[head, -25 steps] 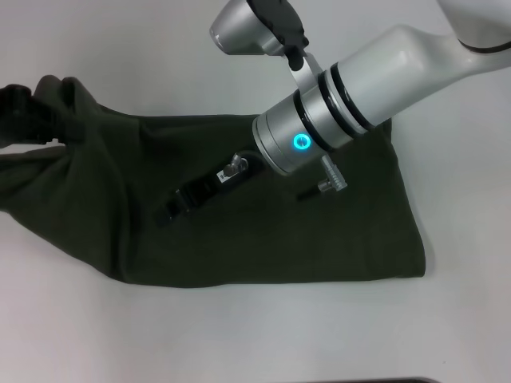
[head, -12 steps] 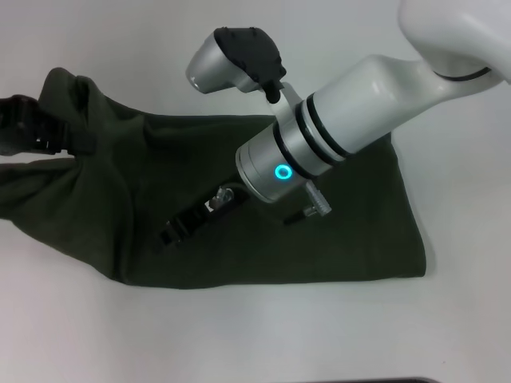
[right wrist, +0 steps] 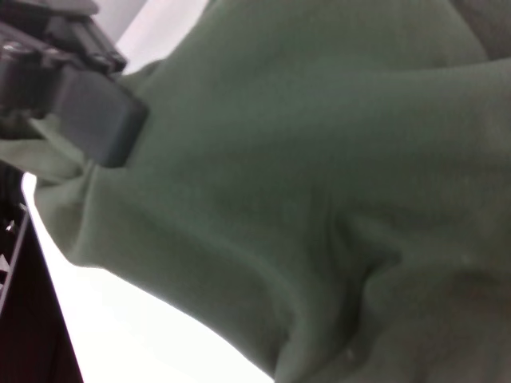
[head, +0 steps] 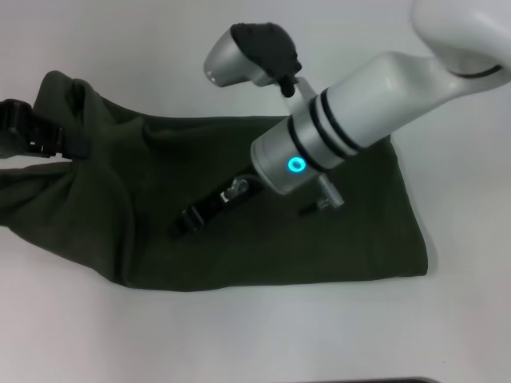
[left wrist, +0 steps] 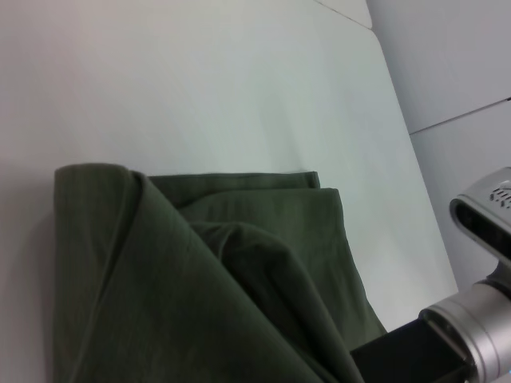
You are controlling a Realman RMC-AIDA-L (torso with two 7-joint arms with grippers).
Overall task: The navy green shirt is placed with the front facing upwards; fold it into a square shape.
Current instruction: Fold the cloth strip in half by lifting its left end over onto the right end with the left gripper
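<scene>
The navy green shirt (head: 335,239) lies folded across the white table, plain green side up, with no lettering showing. Its left end is bunched and lifted where my left gripper (head: 36,137) is shut on the fabric. In the right wrist view that gripper (right wrist: 80,104) is a dark block at the edge of the shirt (right wrist: 319,175). My right gripper (head: 189,220) points down and left over the middle of the shirt, its dark tip at the cloth. The left wrist view shows the raised fold of the shirt (left wrist: 200,295) and the right arm (left wrist: 471,335) beyond it.
White tabletop (head: 120,335) surrounds the shirt on all sides. A dark strip (head: 359,381) runs along the table's near edge. The right arm's silver wrist with a lit blue ring (head: 298,165) hangs over the shirt's upper middle.
My right arm swung left and nearer, then came back right. The left gripper shifted slightly nearer and to the right with the shirt's lifted end.
</scene>
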